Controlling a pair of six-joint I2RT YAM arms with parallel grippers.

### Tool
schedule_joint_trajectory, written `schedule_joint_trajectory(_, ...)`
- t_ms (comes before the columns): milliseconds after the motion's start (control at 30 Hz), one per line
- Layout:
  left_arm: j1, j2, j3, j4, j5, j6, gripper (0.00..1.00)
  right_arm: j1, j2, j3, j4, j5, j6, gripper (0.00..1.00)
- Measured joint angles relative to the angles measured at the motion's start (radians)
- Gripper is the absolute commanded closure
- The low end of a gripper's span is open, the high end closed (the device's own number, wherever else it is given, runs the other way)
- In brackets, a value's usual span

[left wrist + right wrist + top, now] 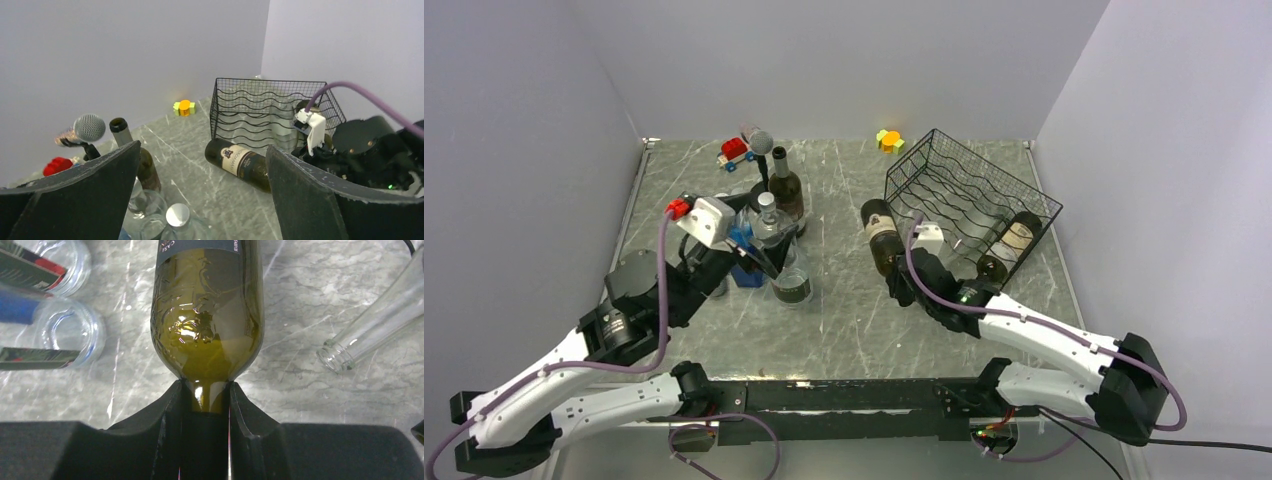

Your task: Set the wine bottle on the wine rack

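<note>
The black wire wine rack (pixel 969 195) stands at the back right and shows in the left wrist view (pixel 260 110). One dark bottle (pixel 1016 238) lies inside it at its right end. My right gripper (pixel 904 280) is shut on the neck of a green wine bottle (pixel 881 235), which lies level just in front of the rack's left corner; I cannot tell if it touches the table. In the right wrist view the fingers (pixel 170 405) clamp the neck below the bottle's shoulder (pixel 207 315). My left gripper (pixel 759 255) is open and empty above clear glassware (pixel 177 215).
A dark bottle (pixel 785 185) and clear bottles (pixel 774 225) stand left of centre, with a microphone (pixel 759 140) and a red toy car (pixel 736 150) behind. A yellow-green toy (pixel 889 141) sits by the back wall. A clear bottle neck (pixel 370 325) and glass jars (pixel 65 335) lie near the held bottle.
</note>
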Motion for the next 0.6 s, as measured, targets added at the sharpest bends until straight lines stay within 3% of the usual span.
schedule_joint_trajectory(267, 0.000, -0.081, -0.064, -0.003, -0.029, -0.114, 0.01, 0.003, -0.066, -0.206, 0.195, 0.147, 0.039, 1.00)
schedule_joint_trajectory(600, 0.000, -0.054, -0.069, -0.056, -0.035, -0.161, 0.01, 0.008, -0.123, -0.265, 0.217, 0.247, 0.113, 1.00)
